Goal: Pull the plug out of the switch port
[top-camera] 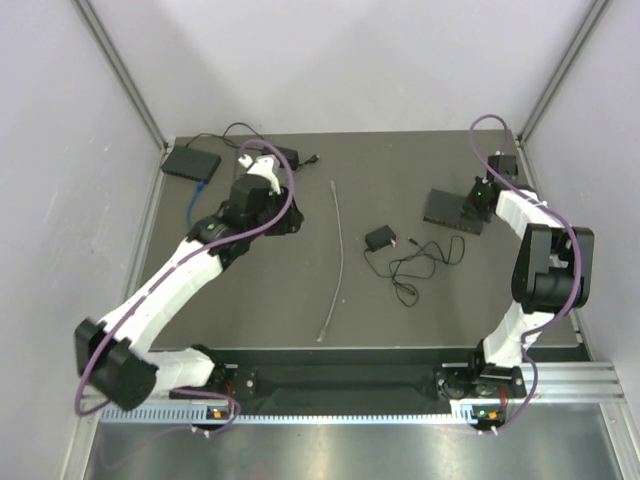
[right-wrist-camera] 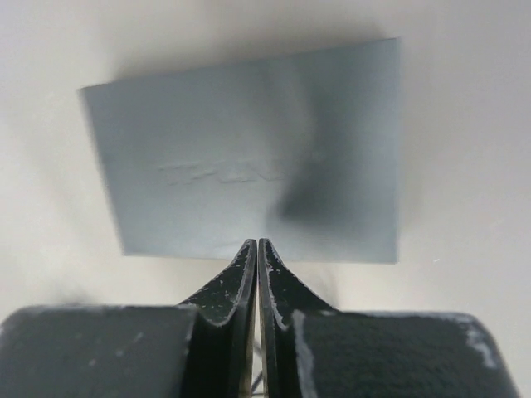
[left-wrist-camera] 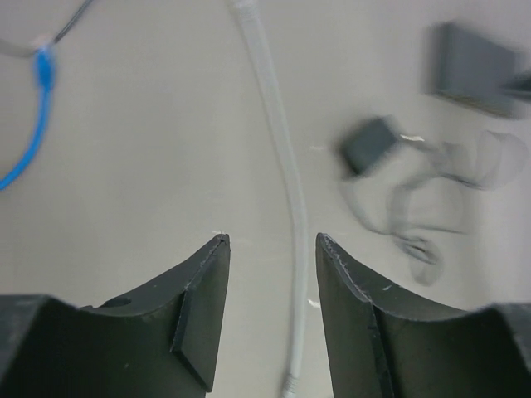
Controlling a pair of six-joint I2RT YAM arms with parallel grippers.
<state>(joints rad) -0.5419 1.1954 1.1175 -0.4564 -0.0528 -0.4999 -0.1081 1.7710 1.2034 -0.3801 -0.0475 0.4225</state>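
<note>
Left hand [left-wrist-camera: 270, 240]: fingers apart, nothing between them, pale grey cable [left-wrist-camera: 282, 149] lying on the bench [left-wrist-camera: 149, 166] below. Right hand [right-wrist-camera: 257, 243]: fingers pressed together, empty, over a flat grey box [right-wrist-camera: 249, 166]. Switch [top-camera: 192, 162] sits upper left of the overhead frame, blue cable [top-camera: 197, 200] meeting its lower edge.

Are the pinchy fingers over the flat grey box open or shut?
Shut. The right arm's fingers press flat together with no gap and nothing between them, over the grey box.
</note>
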